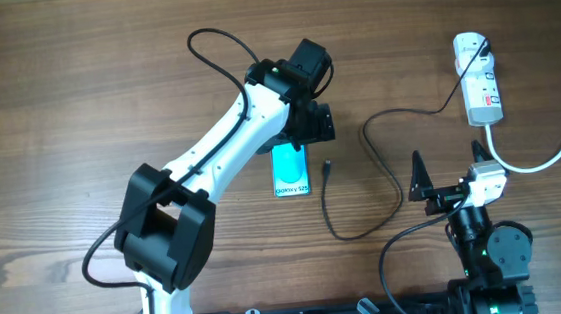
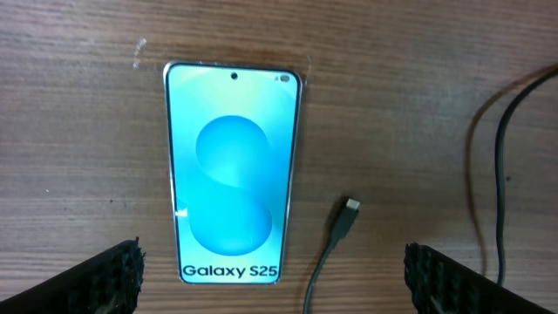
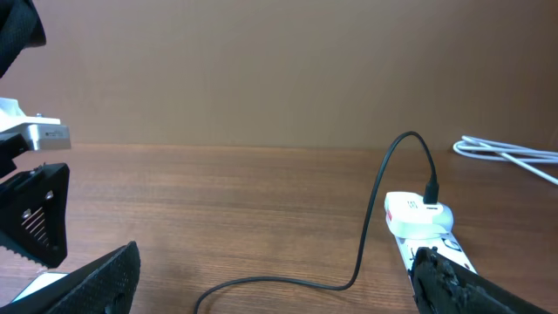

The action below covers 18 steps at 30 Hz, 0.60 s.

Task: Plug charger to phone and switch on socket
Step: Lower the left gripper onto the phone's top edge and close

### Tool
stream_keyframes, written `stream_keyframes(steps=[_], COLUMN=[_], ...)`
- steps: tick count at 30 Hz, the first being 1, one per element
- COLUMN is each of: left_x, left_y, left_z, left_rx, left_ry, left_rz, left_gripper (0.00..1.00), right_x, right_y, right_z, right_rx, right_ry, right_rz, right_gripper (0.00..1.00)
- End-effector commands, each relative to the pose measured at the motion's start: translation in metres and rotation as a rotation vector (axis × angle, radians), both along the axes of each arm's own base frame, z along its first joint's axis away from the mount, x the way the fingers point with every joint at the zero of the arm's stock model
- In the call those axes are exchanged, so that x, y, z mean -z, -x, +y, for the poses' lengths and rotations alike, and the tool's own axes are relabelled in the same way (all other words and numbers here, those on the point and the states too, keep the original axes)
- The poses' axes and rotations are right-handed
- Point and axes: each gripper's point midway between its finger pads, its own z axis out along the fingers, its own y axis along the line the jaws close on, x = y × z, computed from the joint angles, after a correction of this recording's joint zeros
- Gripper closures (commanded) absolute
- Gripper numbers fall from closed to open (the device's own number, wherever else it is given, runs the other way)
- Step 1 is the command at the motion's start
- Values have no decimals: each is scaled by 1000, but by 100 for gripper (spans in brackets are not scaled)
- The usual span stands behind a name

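The phone (image 1: pixel 290 170) lies flat on the table, cyan screen up with a white "Galaxy S25" band; it shows whole in the left wrist view (image 2: pixel 233 170). The charger cable (image 1: pixel 387 174) runs from the socket (image 1: pixel 479 79) in a loop to its connector tip (image 1: pixel 327 166), which lies loose just right of the phone (image 2: pixel 350 209). My left gripper (image 1: pixel 303 125) hovers over the phone's far end, open and empty (image 2: pixel 275 279). My right gripper (image 1: pixel 448 179) is open and empty near the front right (image 3: pixel 270 279), with the socket (image 3: pixel 418 218) just beyond its right finger.
A thick white cord (image 1: pixel 560 145) leads from the socket round the right edge of the table and shows in the right wrist view (image 3: pixel 510 155). The left arm's white body (image 1: pixel 211 162) crosses the table's middle. A brown wall backs the table.
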Motion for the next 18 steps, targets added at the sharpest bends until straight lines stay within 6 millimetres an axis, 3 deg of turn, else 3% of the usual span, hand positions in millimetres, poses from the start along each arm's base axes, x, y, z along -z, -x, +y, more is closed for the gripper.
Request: stream_keyframes(steps=[1, 5, 18], left_x=[1, 4, 49], left_y=[-9, -10, -5], left_z=[0, 1, 8], left_rx=[-23, -21, -12], left_ry=[-9, -23, -96], left_rz=[-27, -33, 60], left_gripper=[0, 0, 0], right_x=[-1, -1, -1], right_y=[0, 0, 0], right_z=[-2, -2, -2], right_rx=[12, 12, 12], right_ry=[12, 12, 12], right_rz=[-9, -8, -8], right_gripper=[0, 0, 0])
